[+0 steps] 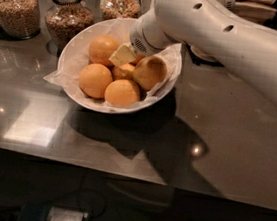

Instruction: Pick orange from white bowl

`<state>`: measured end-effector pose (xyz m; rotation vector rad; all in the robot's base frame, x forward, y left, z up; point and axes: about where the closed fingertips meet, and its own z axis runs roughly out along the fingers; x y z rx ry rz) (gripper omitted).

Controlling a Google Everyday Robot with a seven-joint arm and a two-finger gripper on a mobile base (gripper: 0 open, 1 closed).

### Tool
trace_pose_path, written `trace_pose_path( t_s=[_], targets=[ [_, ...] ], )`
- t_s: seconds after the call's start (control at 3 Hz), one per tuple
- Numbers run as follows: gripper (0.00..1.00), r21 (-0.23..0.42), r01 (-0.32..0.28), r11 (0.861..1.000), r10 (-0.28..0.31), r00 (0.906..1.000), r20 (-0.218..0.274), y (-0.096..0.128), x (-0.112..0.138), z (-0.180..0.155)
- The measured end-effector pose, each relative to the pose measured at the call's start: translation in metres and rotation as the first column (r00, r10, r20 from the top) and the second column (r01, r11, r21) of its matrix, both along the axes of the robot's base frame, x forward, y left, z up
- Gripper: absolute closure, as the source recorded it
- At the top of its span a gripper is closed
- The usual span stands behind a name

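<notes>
One wide surface (235, 144), dark grey and shiny, fills most of the camera view and carries everything else. Some spots of light reflect on it, and a dark shadow lies on it just in front of the bowl and to the right.

The white robot arm (228, 38) is the next biggest thing. It comes in from the right edge, crosses the upper part of the view and points down and to the left, into the bowl. Small dark holes show along its shell.

The white bowl (103, 107) stands on the surface at the left of centre. It is wide and shallow, and a crinkled white paper liner (54, 76) lies inside it and sticks out over the rim on the left side.

Three glass jars (15, 11) stand in a row behind the bowl, near the back edge of the surface. They hold brown grains or nuts; which exactly is not clear.

At least five oranges (95, 79) lie inside the white bowl, touching each other. Two are at the front, one is at the back left, one small is in the middle, and one at the right is partly in the shadow of the arm.

The gripper (124, 55) is the smallest part. It is low inside the bowl, among the oranges, between the back left orange and the right one. A pale part of it shows just above the middle orange. The arm and the fruit hide the rest, so I am not able to say if it is closed on an orange or on nothing.
</notes>
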<state>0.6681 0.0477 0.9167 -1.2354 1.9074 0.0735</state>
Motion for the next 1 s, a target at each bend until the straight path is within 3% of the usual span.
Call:
trace_pose_path(
  t_s=[0.33, 0.67, 1.0],
  targets=[
    [1.0, -0.02, 0.01, 1.0, -0.01, 0.9999, 0.002, -0.002, 0.001, 0.0],
    [1.0, -0.118, 0.06, 0.991, -0.063, 0.9978, -0.021, -0.022, -0.014, -0.001],
    [1.0, -0.118, 0.06, 0.991, -0.063, 0.9978, -0.021, -0.022, -0.014, -0.002]
  ],
)
